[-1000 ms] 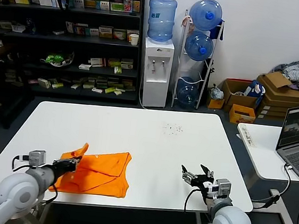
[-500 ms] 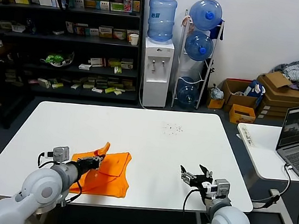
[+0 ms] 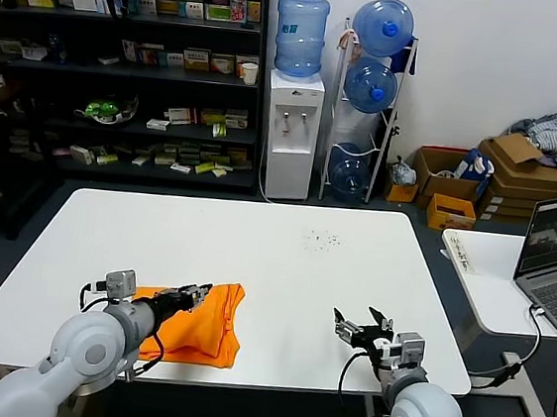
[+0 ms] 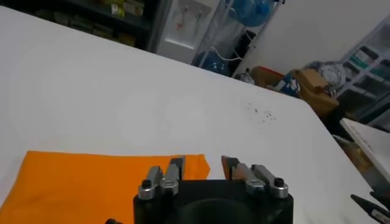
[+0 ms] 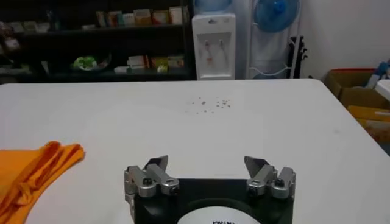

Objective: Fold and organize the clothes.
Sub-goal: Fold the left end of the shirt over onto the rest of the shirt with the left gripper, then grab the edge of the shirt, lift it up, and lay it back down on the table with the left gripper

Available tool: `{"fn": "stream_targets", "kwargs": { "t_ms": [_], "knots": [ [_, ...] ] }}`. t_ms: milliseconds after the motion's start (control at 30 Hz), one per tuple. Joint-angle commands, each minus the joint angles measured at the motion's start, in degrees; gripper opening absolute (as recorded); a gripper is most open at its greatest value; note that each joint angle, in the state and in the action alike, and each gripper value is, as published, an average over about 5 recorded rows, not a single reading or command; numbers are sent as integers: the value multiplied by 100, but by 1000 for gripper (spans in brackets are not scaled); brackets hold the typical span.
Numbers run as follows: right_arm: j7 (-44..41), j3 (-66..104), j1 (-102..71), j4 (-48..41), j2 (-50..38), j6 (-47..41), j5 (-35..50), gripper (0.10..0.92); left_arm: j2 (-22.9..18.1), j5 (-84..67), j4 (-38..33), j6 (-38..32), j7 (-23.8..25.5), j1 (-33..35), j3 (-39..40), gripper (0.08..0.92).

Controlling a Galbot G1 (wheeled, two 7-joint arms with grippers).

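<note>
— Hovering over the folded bright orange cotton T-shirt point(image 3: 194, 325), the left gripper point(image 4: 203, 165) stands parted and empty; the right gripper point(image 3: 364, 331), spread wide, waits well apart from it.

— Soft, light, floppy cloth: pinch a doubled edge.

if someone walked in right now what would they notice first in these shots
The bright orange T-shirt, folded flat near the front edge of the white table on the robot's left. The left gripper sits over it with its jaws apart and nothing between them, while the right gripper waits open over bare table on the other side. Behind, blue water bottles stand by the dispenser.
</note>
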Motion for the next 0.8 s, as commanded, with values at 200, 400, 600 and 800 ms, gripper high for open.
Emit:
{"fn": "stream_targets", "kwargs": {
  "t_ms": [200,400,600,800],
  "knots": [
    [-65,-18,-3,-12,-14,53,14,823,1307,969,1022,-178,2224,1869,-1762,713],
    [-56,-30,-24,0,20,43,7,823,1204,1361,1749,-289,2983,1773,-1593,817],
    [-48,24,-77,44,14,34,8,823,1095,1527,2066,-237,3130,1435,-1312,822],
    [-49,24,-92,20,46,31,6,823,1042,1559,2290,-234,3187,1182,-1161,823]
  ]
}}
